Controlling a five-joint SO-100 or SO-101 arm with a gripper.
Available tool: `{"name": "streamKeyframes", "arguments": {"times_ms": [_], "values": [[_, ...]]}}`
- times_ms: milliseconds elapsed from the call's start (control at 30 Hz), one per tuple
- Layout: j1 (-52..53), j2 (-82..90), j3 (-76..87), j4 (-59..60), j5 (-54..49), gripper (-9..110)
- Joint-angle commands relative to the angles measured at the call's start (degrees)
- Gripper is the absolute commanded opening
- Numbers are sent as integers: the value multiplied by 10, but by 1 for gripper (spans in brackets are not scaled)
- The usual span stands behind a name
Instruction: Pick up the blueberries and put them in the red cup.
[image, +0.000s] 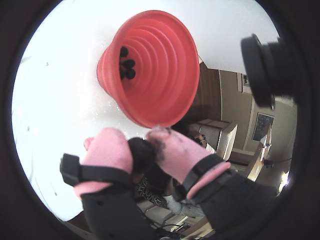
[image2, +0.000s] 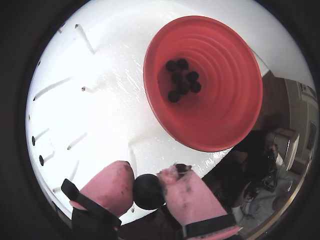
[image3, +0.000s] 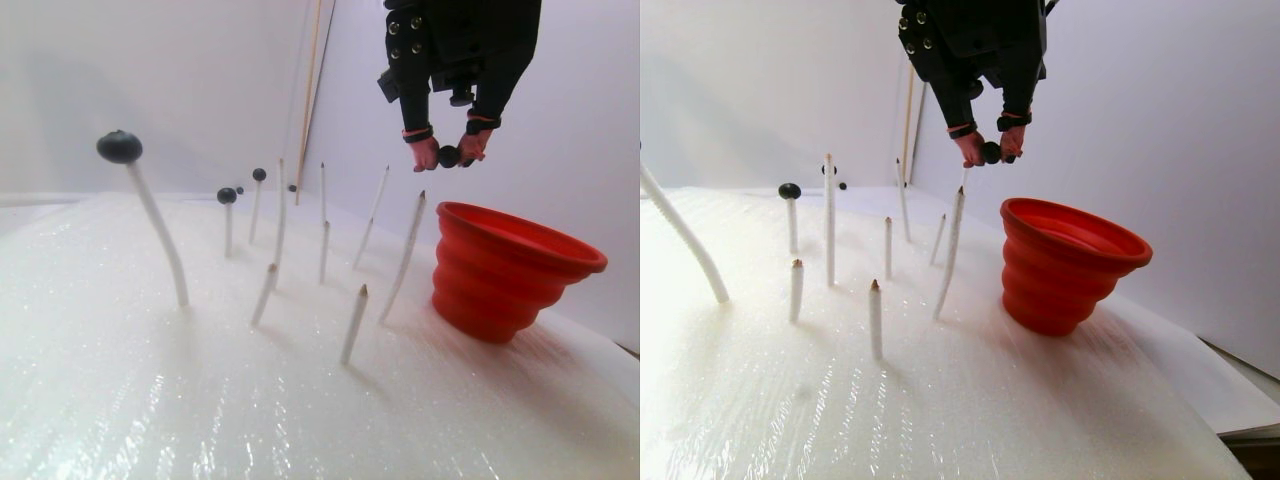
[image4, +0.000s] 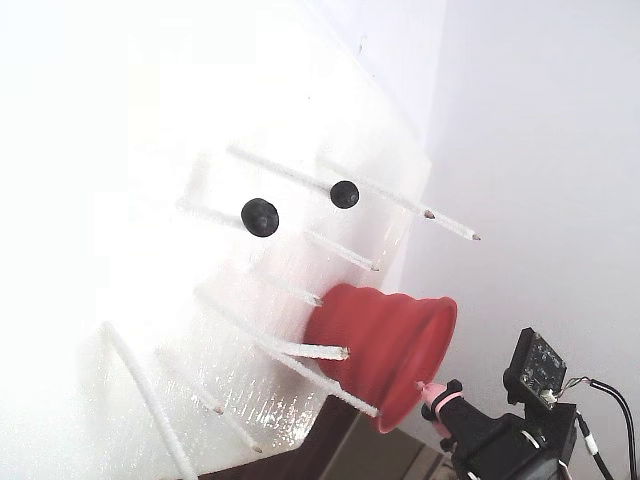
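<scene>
The red cup (image2: 220, 100) stands on the white foam base (image2: 100, 100), with several blueberries (image2: 181, 79) lying in its bottom; they also show in the other wrist view as blueberries (image: 126, 64) inside the cup (image: 160, 75). My pink-tipped gripper (image2: 148, 181) is shut on one blueberry (image2: 148, 192), also seen as the gripper (image: 142, 145) holding it just short of the cup's near rim. In the stereo pair view the gripper (image3: 448, 155) hangs well above the base, up and left of the cup (image3: 510, 270). Other blueberries (image3: 120, 147) sit on rod tips.
Thin white rods (image3: 405, 255) stand up from the foam base, one close to the cup's left side. Two blueberries (image4: 260, 216) on rods show in the fixed view. A black camera module (image: 262, 65) juts in at the right. The base's edge (image3: 1215, 430) lies just past the cup.
</scene>
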Motion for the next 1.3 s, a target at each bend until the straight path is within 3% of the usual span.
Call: {"name": "streamKeyframes", "arguments": {"times_ms": [0, 833, 1067, 1267], "values": [[40, -3, -58, -17, -5, 10], [113, -105, -165, -47, -23, 10], [114, -109, -164, -58, -25, 18], [105, -100, -156, -58, -26, 18]]}}
